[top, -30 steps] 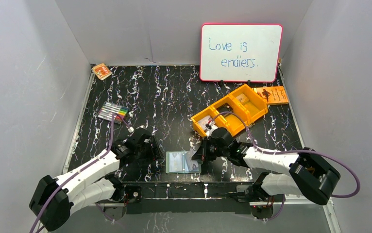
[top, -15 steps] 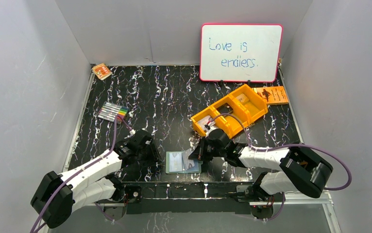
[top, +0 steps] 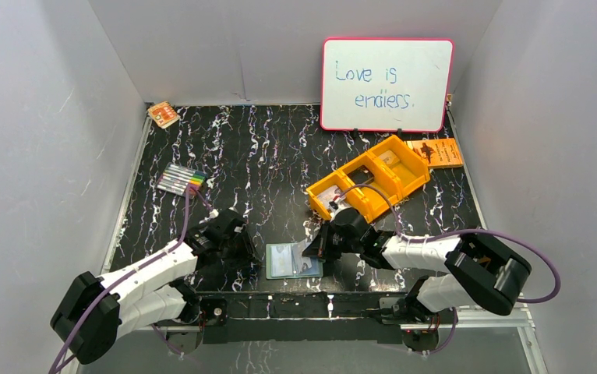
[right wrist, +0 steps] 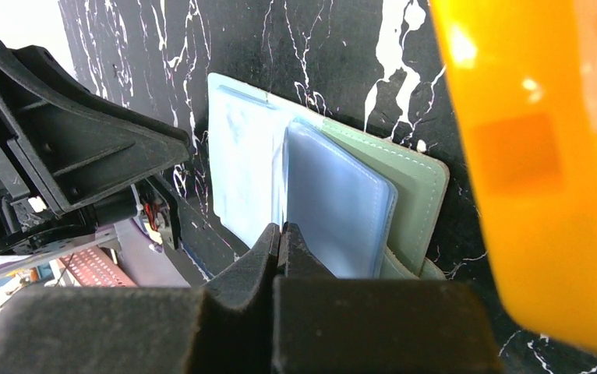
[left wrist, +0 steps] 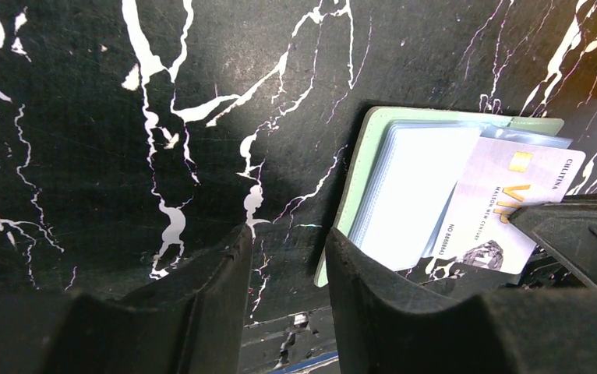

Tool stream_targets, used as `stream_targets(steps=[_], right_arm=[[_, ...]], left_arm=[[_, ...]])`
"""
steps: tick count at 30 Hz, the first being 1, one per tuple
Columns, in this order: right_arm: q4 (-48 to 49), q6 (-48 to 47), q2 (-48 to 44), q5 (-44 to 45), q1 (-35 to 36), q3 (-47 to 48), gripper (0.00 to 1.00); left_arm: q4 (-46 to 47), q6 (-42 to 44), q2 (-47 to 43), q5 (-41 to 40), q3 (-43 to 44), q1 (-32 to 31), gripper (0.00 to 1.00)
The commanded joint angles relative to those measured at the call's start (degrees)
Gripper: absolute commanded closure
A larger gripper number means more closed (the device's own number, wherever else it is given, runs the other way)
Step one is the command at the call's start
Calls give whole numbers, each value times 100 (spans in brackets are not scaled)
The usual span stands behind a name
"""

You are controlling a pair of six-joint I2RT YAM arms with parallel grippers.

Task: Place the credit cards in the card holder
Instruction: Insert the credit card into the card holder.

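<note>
Both hands are being kept nearly in place at the card holder [top: 294, 261] since the earlier frames, and the left fingers [left wrist: 284, 265] are being narrowed to a partly open gap with bare bench [top: 264, 156] between them, just beside the holder's left edge. The right fingers [right wrist: 281, 241] are being held pressed together over the holder; whether a thin card edge is being pinched there cannot be told. The holder is lying open flat near the near edge of the bench, about midway along it.

Judging from this, card insertion is being carried out: a pale grey credit card [left wrist: 506, 206] is being left slanted across the right half, only partly tucked in. For the next move, the holder should probably be steadied while the card is squared to a sleeve and slid in flat.

The cover is showing as soft sage-green with stitched, rounded corners; the sleeves are glossy, translucent blue-grey plastic. The card is thin, stiff and smooth, with faint print and a small gold chip.
</note>
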Motion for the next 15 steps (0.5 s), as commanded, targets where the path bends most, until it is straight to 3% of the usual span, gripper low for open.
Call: stream_targets(steps=[1,15], right_arm=[[187,41,-208,181,55,-103,100],[-118,-249,-593,557,390,-58,100]], left_arm=[[12,23,-8,63,-78,-22,63],[166,24,-4,152,-186,-19,65]])
